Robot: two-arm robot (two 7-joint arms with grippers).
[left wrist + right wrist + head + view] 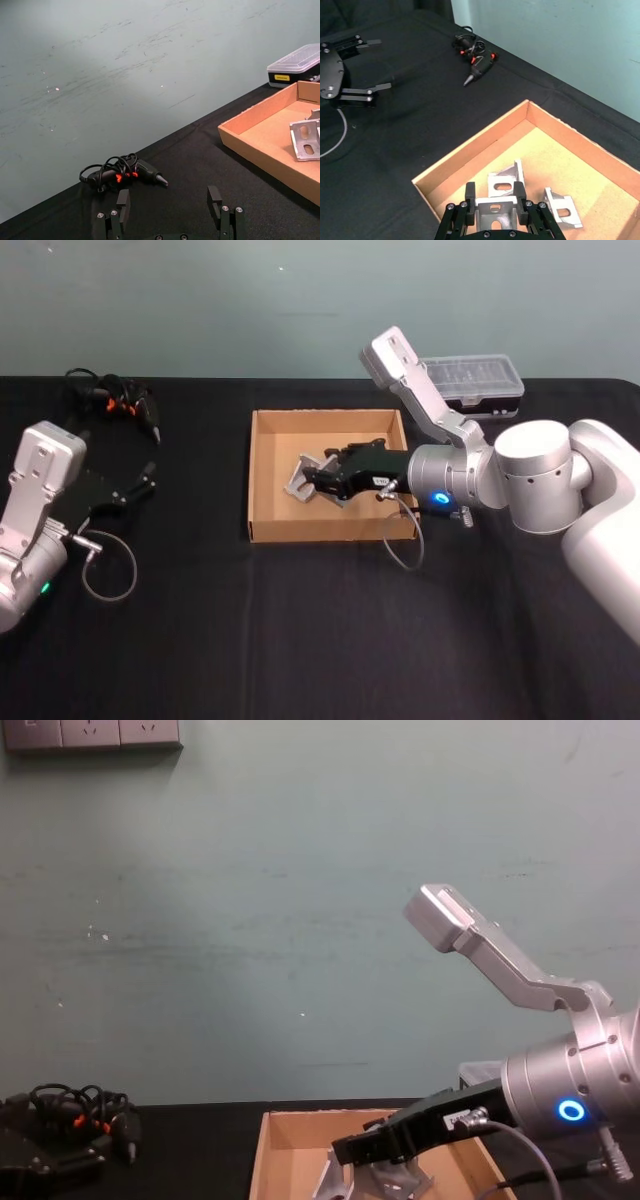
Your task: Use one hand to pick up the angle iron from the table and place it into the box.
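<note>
Right gripper [494, 206] is clamped on an angle iron [494, 212] over the box [470, 155] (two already inside), so dropping it could knock those.

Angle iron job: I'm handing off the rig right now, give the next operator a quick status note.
Right gripper: over the box, shut on an angle iron.
Left gripper: open, parked above the table at its left side.
Two more angle irons lie in the box.
Done: the iron is picked up and carried over the box.
Left: lower it, open the fingers, pull the arm back.
</note>
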